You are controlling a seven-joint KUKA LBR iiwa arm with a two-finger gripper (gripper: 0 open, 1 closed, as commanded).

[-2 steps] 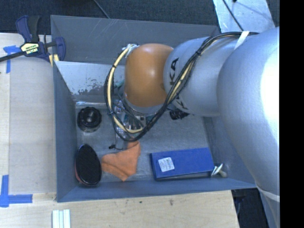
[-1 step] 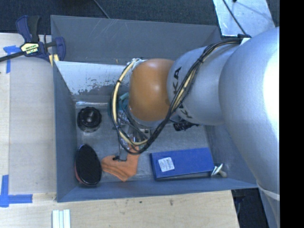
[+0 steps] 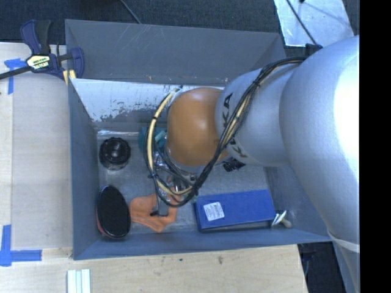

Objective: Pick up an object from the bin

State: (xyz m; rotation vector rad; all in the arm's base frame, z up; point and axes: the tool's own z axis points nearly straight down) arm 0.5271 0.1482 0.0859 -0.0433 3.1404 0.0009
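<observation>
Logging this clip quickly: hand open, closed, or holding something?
Hand: cannot be told; it sits low over the orange floppy piece beside the blue box.

In the bin (image 3: 82, 163) I can make out more than five loose things, among them, one of each kind: one round black cap (image 3: 115, 152), one black oval piece with a reddish rim (image 3: 113, 211), one soft orange lump (image 3: 143, 209), one flat blue box with a white label (image 3: 244, 206), and one small pale item (image 3: 281, 218).
</observation>
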